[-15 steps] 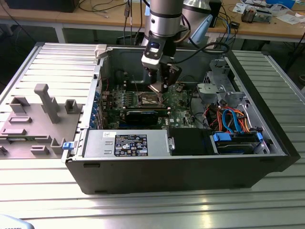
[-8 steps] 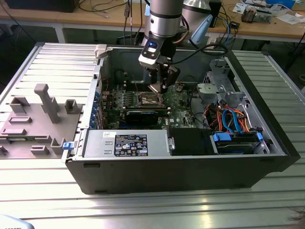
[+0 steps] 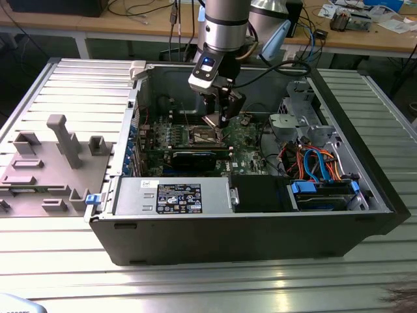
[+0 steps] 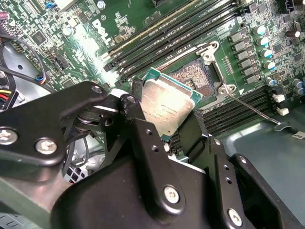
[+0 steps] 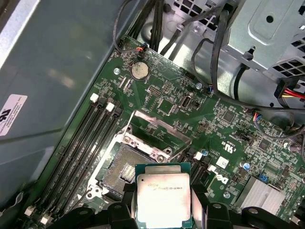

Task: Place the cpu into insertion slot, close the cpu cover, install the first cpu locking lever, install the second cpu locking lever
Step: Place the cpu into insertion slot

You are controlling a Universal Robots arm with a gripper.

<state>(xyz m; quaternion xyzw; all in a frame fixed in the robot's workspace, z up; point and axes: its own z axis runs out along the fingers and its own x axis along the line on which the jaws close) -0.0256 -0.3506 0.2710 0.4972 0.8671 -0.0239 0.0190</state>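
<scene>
An open computer case was seen in the exterior view on a ribbed metal table. A grey fixture lay toward the table's edge at the exterior view's left, and wooden benches stood behind. The gripper was found inside the case. In the second wrist view, the cpu was clamped between the fingers, tilted, near the bare insertion slot on the motherboard. In the first wrist view, the cpu cover was seen raised.

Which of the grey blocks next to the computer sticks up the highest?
The tall post with the crossbar top. It stands well above the other grey blocks around it, which are all low and squat.
</scene>
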